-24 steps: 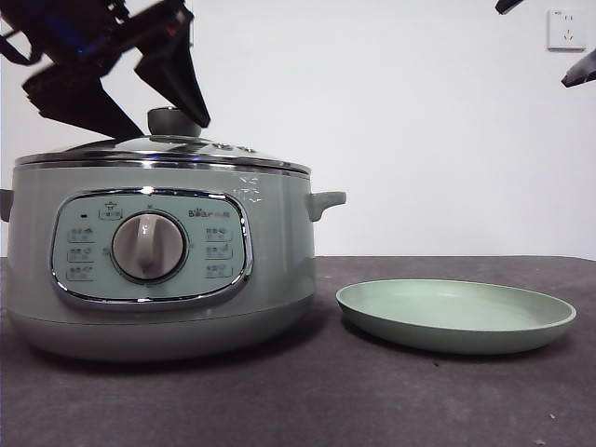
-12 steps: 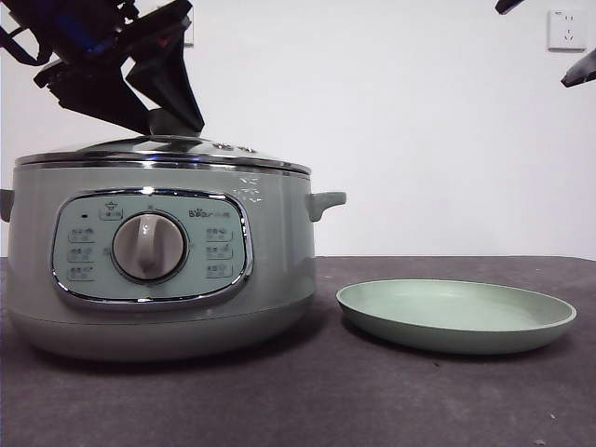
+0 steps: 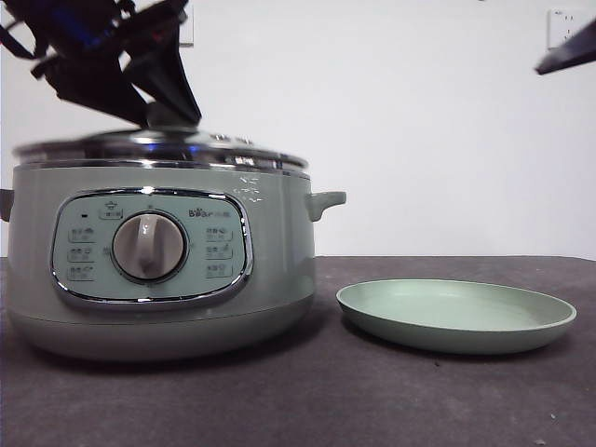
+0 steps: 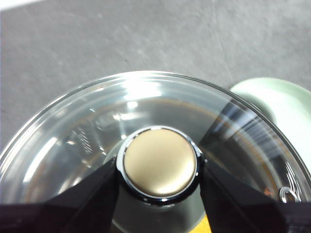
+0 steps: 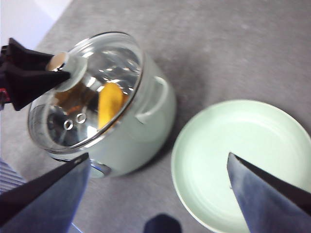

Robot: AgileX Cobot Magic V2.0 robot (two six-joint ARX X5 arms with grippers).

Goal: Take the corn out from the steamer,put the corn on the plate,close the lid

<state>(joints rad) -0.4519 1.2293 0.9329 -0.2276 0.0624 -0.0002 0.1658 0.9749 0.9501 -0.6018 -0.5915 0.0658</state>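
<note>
Your left gripper (image 4: 159, 170) at the upper left has its jaws clamped on the knob of the lid (image 3: 163, 147), on the steamer (image 3: 158, 261). The corn (image 5: 110, 103) lies inside. Your right gripper (image 5: 155, 184) waits with jaws wide apart above the plate (image 3: 456, 317) on the bench (image 3: 326, 400).

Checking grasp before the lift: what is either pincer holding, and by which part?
The left pincer grips the lid by its knob. The right pincer holds nothing.

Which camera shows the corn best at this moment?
The right wrist view: the corn shows yellow through the glass lid, inside the steamer. The front view hides it behind the steamer wall; the left wrist view shows at most a yellow sliver.
</note>
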